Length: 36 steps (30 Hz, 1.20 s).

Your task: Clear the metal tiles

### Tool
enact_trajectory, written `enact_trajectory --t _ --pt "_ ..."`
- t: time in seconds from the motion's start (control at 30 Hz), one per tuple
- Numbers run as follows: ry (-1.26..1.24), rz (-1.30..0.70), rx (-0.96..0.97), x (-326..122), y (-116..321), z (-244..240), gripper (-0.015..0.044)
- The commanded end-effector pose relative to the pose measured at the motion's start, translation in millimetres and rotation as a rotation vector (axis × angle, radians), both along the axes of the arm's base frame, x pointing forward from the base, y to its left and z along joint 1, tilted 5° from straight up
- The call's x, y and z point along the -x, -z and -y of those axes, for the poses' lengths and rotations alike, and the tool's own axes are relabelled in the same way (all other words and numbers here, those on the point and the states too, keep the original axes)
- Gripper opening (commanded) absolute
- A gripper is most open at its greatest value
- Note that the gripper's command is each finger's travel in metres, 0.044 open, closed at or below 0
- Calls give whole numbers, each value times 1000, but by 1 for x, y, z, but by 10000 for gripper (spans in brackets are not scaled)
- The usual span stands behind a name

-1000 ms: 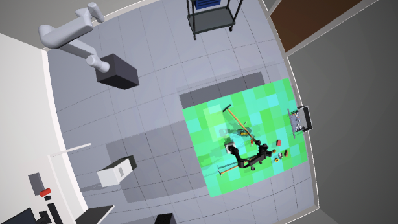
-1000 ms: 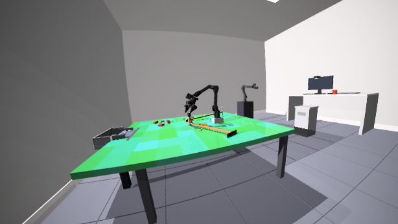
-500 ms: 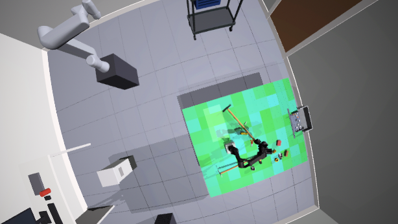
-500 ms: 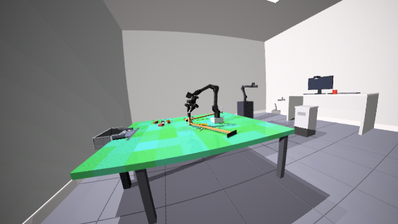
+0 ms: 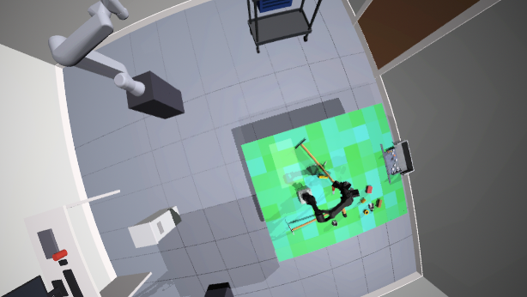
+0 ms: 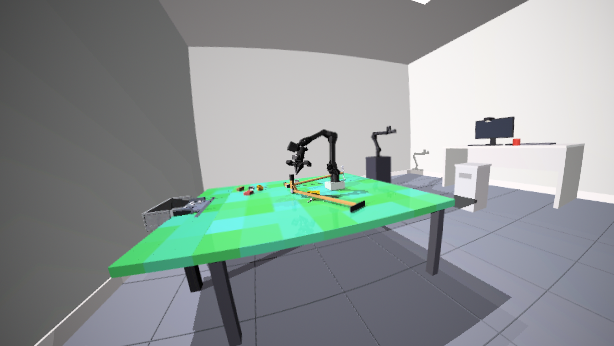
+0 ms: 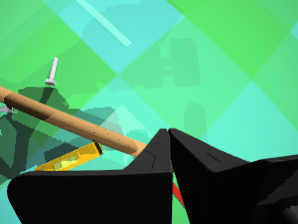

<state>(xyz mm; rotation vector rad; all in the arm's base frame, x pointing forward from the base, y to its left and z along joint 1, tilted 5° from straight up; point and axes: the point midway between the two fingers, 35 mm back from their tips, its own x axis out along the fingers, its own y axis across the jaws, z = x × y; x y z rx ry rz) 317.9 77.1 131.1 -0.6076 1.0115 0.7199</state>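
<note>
The black arm rises from its white base, bends over at the top and reaches out above the green table. Its gripper points down, its jaws together at the tips with nothing clamped between them.

A long scraper, with a wooden handle and a wide black head, lies across the table. The handle's near end passes behind the fingertips in the wrist view; it is outside the grip. A second wooden-handled tool lies on the other side of the arm, its head pale and thin.

Beside the scraper's handle lies a yellow level, and across the handle from it is a pale screw. A red block sits among several small parts, well apart from the scraper.

At the table's edge stands the steel plate, with the gray catch box just beyond it. Small bits, probably the metal tiles, look scattered over the plate, though they are too small to count.

A wheeled cart stands on the tiled floor, and a white desk holds a monitor.
</note>
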Motion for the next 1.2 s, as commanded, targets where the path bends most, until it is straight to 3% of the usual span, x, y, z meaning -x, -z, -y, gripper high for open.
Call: enact_trajectory --t 0.0,1.17 --pt "-82 -13 38 7 -1 -13 0" --pt "-758 -151 339 93 2 -93 0"
